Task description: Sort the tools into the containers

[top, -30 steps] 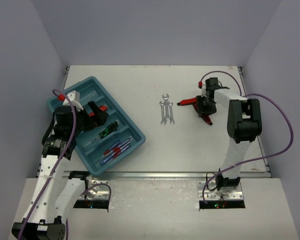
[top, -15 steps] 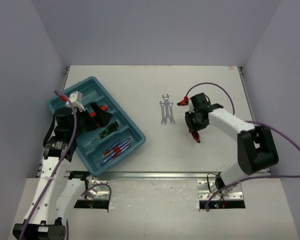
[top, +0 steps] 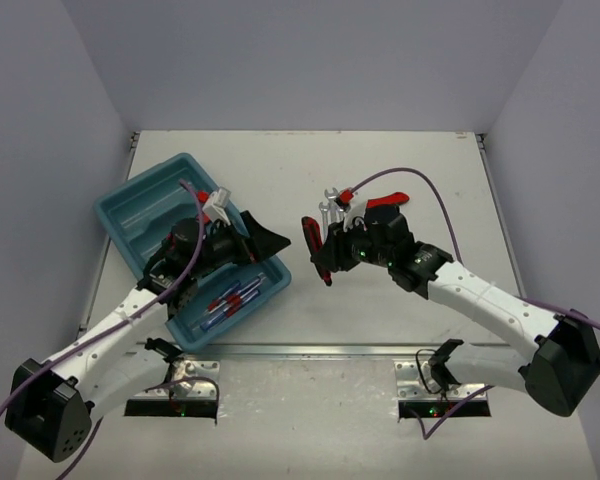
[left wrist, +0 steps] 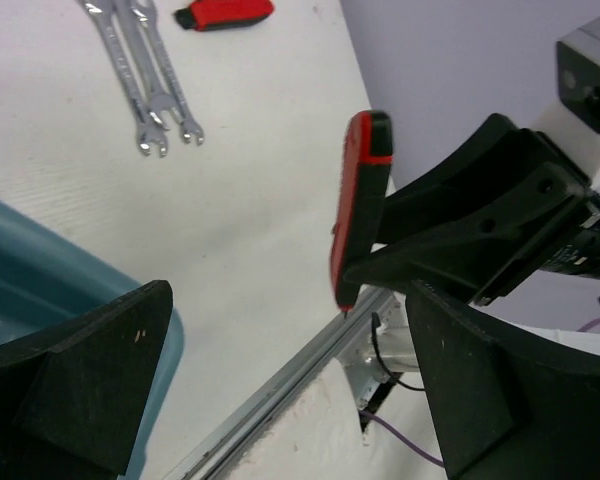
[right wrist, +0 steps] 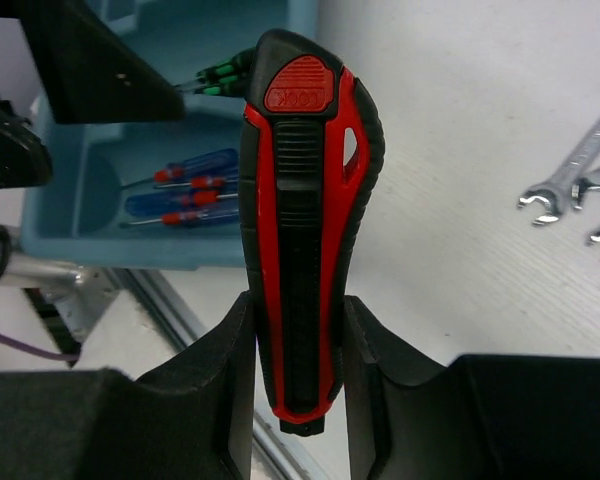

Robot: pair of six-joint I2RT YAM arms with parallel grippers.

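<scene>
The teal tray is lying at the left of the table, close to the tool in play, but the main risk, as I judge it, is sitting in the mid-air gap between the two arms. This looks like a handover, and if the right gripper lets go before the other side is gripping firmly, the tool is going to drop onto the bare table short of the tray. The left gripper is reaching out over the tray's near corner with its fingers spread as wide as they go, holding and touching nothing. The tool is showing between them in the left wrist view but farther off, so a close from here would be catching air or only clipping its tip. The two grippers are also facing each other closely and could be knocking together if either advances off line. The right gripper's fingers are clamped on the near part of a red-and-black utility knife, which is being held roughly level above the table, just beside the tray's right edge. Most of its length is sticking out free toward the back, so a sideways push could be pivoting it in the grip. A second red tool and the silver wrenches are lying unsorted on the table beyond. The blue-and-red screwdrivers and the black green-marked screwdrivers are already resting in tray compartments.
</scene>
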